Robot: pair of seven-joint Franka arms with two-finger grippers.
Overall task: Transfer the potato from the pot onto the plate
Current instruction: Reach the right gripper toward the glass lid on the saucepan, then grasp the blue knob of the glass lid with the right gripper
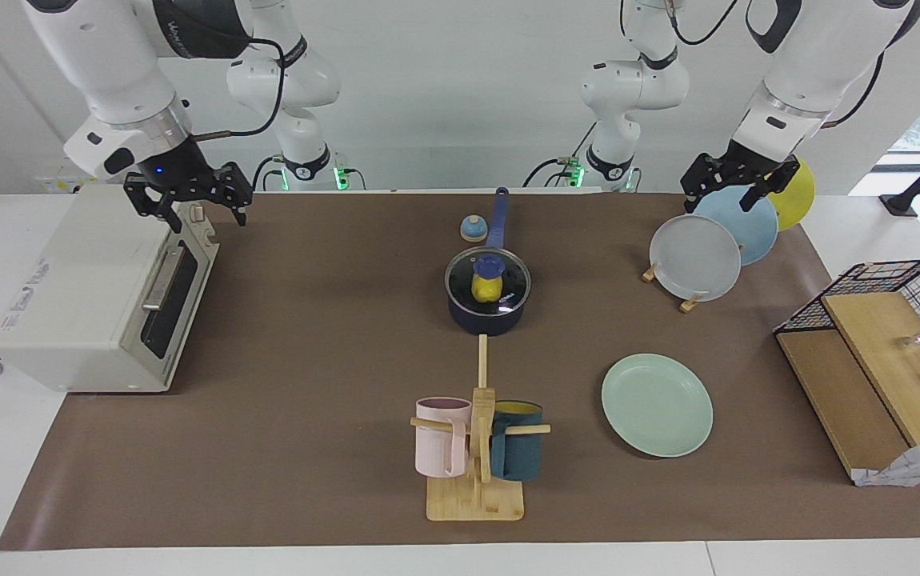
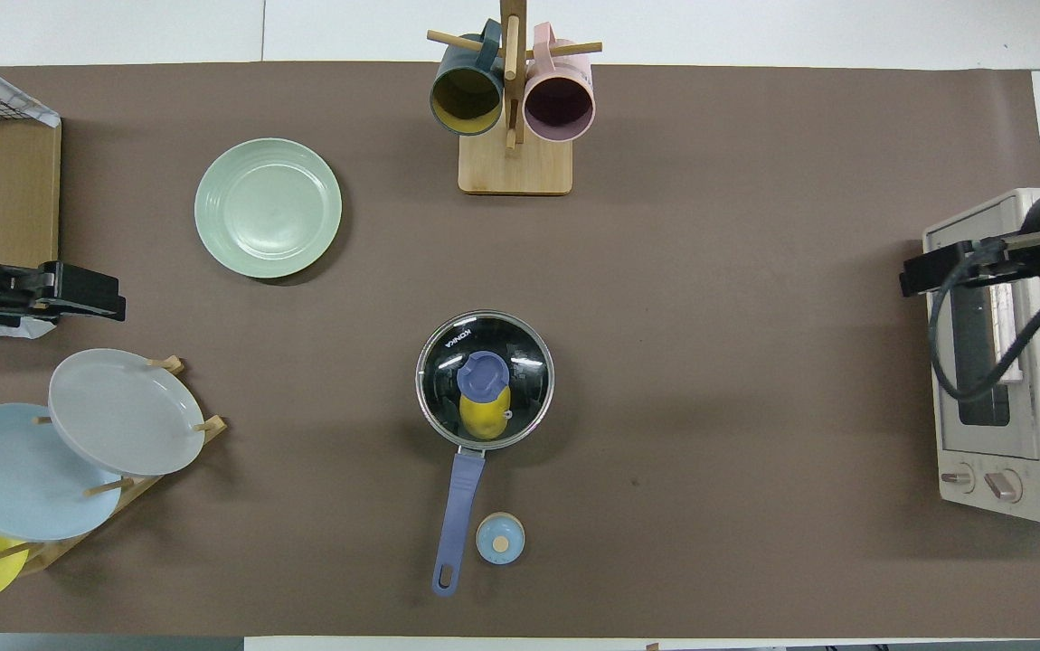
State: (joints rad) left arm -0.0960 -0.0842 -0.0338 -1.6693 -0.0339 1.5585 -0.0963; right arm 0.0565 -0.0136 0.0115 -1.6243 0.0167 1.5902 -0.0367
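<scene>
Potato (image 1: 485,289) sits inside the pot (image 1: 489,314), under a glass lid (image 1: 487,280) that is on top. The plate (image 1: 657,405) lies farther from the robots, toward the left arm's end. The left gripper (image 1: 738,183) hangs open over the plate rack (image 1: 688,302), holding nothing. The right gripper (image 1: 189,194) hangs open over the toaster oven (image 1: 84,304), holding nothing too.

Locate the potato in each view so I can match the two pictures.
Facing view: the potato shows at the middle of the picture, slightly above centre, inside the pot under its glass lid.
Overhead view: the potato sits just below the picture's centre, in the same pot, partly covered by the lid's blue knob.
Shared landmark: the pot's long blue handle, pointing toward the robots in both.
</scene>
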